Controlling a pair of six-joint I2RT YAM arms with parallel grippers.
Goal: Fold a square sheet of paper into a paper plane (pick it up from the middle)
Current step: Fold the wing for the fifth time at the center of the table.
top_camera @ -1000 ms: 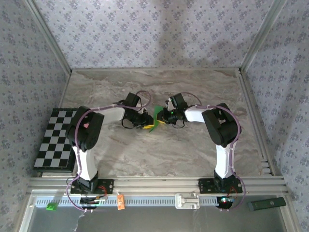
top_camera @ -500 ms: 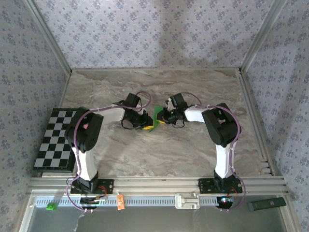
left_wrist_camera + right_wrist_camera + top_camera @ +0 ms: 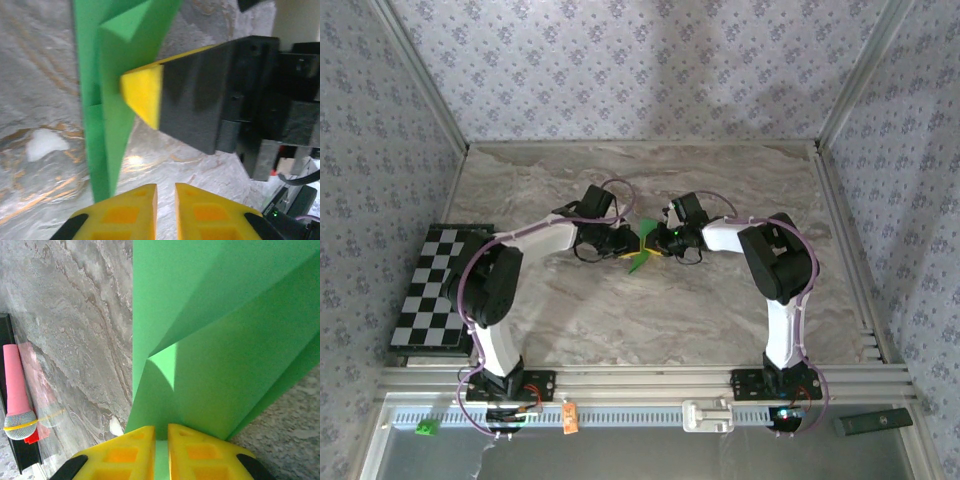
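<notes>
Top view: the left fingers (image 3: pixel 623 243) and right fingers (image 3: pixel 657 242) meet mid-bench (image 3: pixel 720 180), with the folded green paper (image 3: pixel 640 256) between them.
Left wrist: the left fingers (image 3: pixel 142 207) are nearly together, seemingly empty. The paper (image 3: pixel 107 115) rests on the table just beyond them.
Right wrist: the right fingers (image 3: pixel 142 447) clamp the paper's (image 3: pixel 210 340) edge.

two arms (image 3: pixel 492 300) (image 3: pixel 782 270), one green paper (image 3: pixel 641 256), one checkerboard (image 3: pixel 428 292)
</notes>
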